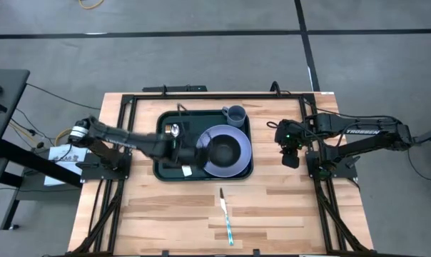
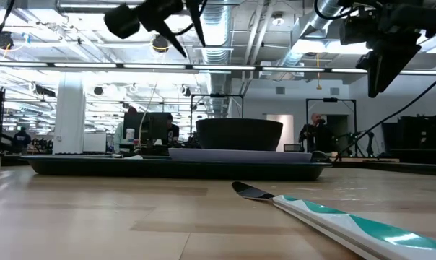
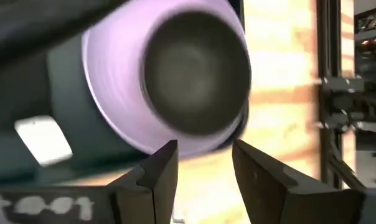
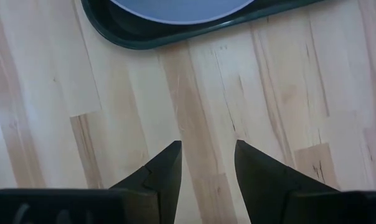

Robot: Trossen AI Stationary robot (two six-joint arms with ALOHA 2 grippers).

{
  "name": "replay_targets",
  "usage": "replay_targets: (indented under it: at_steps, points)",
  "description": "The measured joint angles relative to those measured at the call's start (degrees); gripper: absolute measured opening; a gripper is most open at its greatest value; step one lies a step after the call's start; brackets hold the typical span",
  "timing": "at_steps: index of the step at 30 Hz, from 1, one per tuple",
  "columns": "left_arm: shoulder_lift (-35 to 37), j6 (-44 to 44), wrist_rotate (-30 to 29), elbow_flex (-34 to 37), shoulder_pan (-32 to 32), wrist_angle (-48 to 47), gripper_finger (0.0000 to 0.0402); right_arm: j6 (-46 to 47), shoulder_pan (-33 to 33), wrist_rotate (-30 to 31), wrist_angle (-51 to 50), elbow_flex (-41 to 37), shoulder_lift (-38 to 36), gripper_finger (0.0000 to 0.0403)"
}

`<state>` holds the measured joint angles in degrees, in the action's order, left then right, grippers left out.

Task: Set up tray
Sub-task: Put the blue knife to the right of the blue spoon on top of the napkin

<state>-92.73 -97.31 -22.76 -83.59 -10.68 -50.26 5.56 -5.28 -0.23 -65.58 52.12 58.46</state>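
Observation:
The dark green tray [image 1: 167,146] lies on the wooden table's middle. On it rests a lavender plate [image 1: 238,165] with a dark bowl [image 1: 225,150] standing on it, and a grey-blue cup [image 1: 235,114] stands in the tray's far right corner. A silvery utensil [image 1: 175,130] lies on the tray's left part. My left gripper [image 1: 196,153] hovers above the tray by the plate's left rim, open and empty [image 3: 203,165]. My right gripper [image 1: 291,155] hangs open and empty over bare table [image 4: 206,162], right of the tray.
A knife with a teal handle [image 1: 226,216] lies on the table near of the tray, also in the low view [image 2: 326,213]. A small white tag [image 1: 188,170] lies at the tray's near edge. Black frame rails [image 1: 119,143] run along the table's sides.

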Motion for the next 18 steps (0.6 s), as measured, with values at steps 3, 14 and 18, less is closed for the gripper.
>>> replay_targets:
  at_steps: [3,14,18]
  points:
    - [-2.0,-5.4,-0.7,0.1,-4.4,2.8,0.0132,-0.5,0.0,0.0,0.0,0.0,0.0,0.0138]
    - [-14.1,-8.2,6.8,0.1,-8.9,22.9,0.0114,-1.1,0.0,-0.1,0.0,0.0,0.0,0.0138]
    - [-17.4,-8.3,12.5,-1.6,-9.5,23.2,0.0115,-1.1,0.0,-0.5,0.0,0.0,0.0,0.0138]
